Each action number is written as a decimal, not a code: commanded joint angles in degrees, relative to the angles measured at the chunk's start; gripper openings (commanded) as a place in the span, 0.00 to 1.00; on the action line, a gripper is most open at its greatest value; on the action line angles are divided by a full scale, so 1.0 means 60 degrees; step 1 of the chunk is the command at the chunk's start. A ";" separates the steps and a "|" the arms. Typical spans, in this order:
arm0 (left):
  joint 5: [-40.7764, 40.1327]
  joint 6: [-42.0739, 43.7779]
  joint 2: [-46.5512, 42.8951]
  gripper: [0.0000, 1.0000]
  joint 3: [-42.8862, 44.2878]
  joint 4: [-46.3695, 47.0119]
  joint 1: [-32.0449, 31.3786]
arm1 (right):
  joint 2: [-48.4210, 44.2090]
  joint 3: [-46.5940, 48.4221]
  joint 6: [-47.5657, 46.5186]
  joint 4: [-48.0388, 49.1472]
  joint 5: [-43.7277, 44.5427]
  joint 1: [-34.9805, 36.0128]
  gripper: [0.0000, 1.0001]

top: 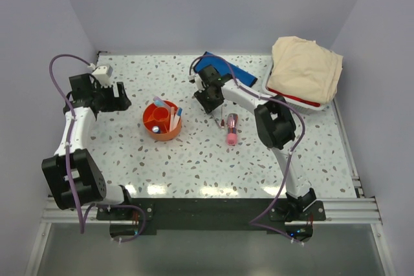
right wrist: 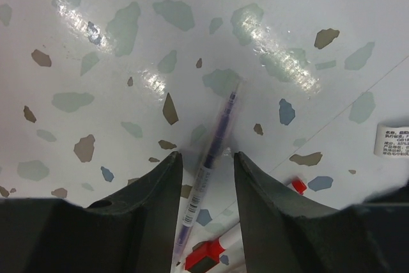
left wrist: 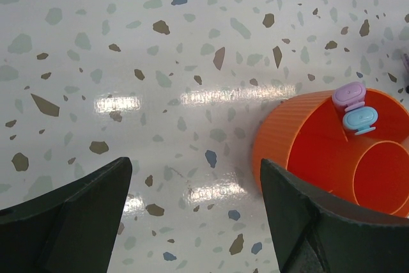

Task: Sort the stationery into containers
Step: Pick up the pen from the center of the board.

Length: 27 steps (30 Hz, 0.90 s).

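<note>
Right hand [right wrist: 206,155] half open, straddling thin purple pen [right wrist: 220,123] on bench [right wrist: 96,43], not gripping. Left hand [left wrist: 195,171] wide open, empty, beside orange tub [left wrist: 281,145].

The speckled terrazzo desk [top: 213,159] spreads beneath the left hand [left wrist: 195,164] and the right hand [top: 215,113], with patches of glare just ahead of each. Well to the right of the right hand, in the desk's far corner, sits a white basket [top: 326,109]. A folded beige cloth [top: 305,69] is heaped on it and overhangs its edges. Plain pale walls [top: 194,4] rise beyond the hands. A small white printed label [right wrist: 391,140] shows to the right of the right hand, its print too small to read.
</note>
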 commanded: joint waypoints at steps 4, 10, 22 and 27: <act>0.0041 0.0053 0.0182 0.86 0.0526 0.0072 0.0090 | 0.0570 0.0429 -0.0108 -0.0197 0.0093 -0.0084 0.27; 0.0114 -0.0224 0.0124 0.86 -0.0088 0.0204 0.0105 | 0.0454 0.0064 -0.0299 -0.0373 -0.0551 -0.0099 0.00; 0.0158 -0.1002 -0.0536 0.85 -0.1495 0.0614 0.0105 | -0.1814 0.0591 0.0520 0.0270 -0.2278 -0.0128 0.00; 0.0305 -0.1178 -0.0433 0.85 -0.1715 0.0702 0.0105 | -0.3105 -0.0257 0.1691 0.2694 -0.3771 -0.0143 0.00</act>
